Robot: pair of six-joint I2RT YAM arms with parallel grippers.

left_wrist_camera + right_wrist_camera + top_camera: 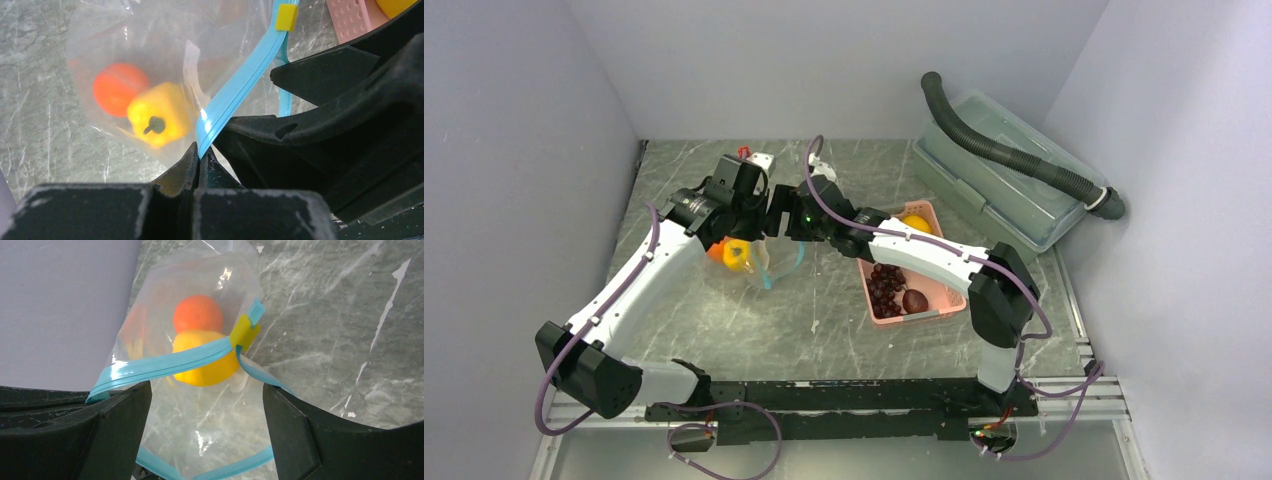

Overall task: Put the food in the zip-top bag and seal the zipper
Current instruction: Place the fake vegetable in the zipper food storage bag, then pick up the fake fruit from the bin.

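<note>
My left gripper (200,156), jaws shut, pinches the blue-teal zipper strip (240,82) of the clear floppy plastic bag (190,440), centre-left overhead. My right gripper (206,392) stands open astride the mouth. The small yellow slider tab (243,332) lies just ahead, upper centre, and the strip runs to it from the lower left

One bag (200,410), one orange (197,313), one pepper (160,112), one basket (914,318), one grape bunch (885,285), one box (1004,190).
</note>
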